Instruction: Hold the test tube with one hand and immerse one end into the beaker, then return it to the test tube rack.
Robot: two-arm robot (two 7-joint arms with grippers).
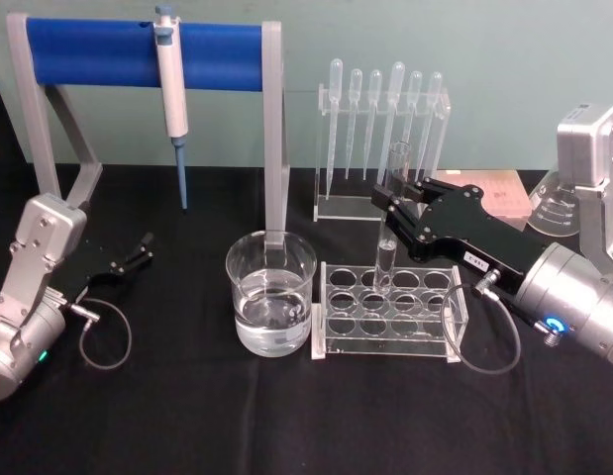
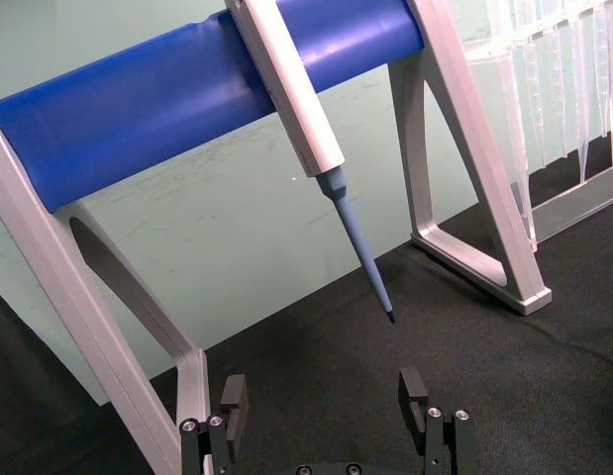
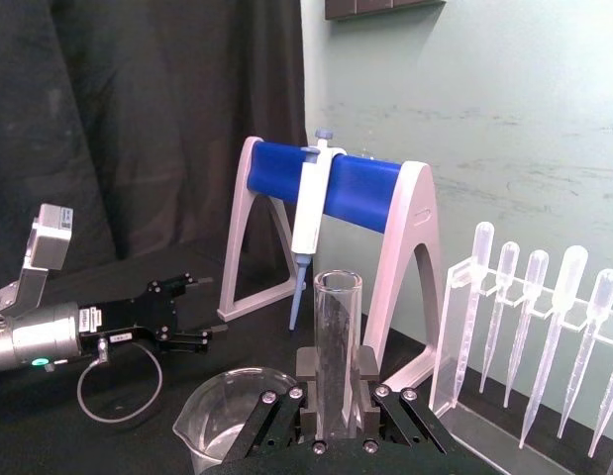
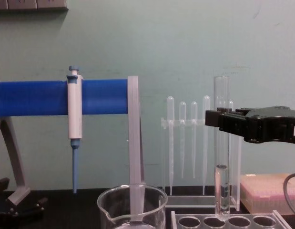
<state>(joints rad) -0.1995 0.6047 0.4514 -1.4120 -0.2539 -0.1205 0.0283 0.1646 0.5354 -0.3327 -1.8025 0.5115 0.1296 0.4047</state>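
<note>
Test tube [image 1: 384, 259] upright, clamped in right gripper [image 1: 391, 211] | lower end at back-row hole of rack [image 1: 385, 343], desk [image 1: 187, 416] centre | beaker [image 1: 249, 297] just beside rack's left | left gripper [image 1: 140, 247] spread, idle near left edge

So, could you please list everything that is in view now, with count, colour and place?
test tube: 1, clear, upright, lower end at the rack's back row
beaker: 1, clear, with clear liquid, left of the rack
rack: 1, clear, table centre
pipette: 1, white and blue, hanging on the stand
stand: 1, blue bar with grey legs, back left
droppers: 6, clear, in the holder
holder: 1, clear, behind the rack
box: 1, pink, back right
flask: 1, clear, far right
table: 1, black
left gripper: 1, black, open, low at the left
right gripper: 1, black, shut on the test tube
</note>
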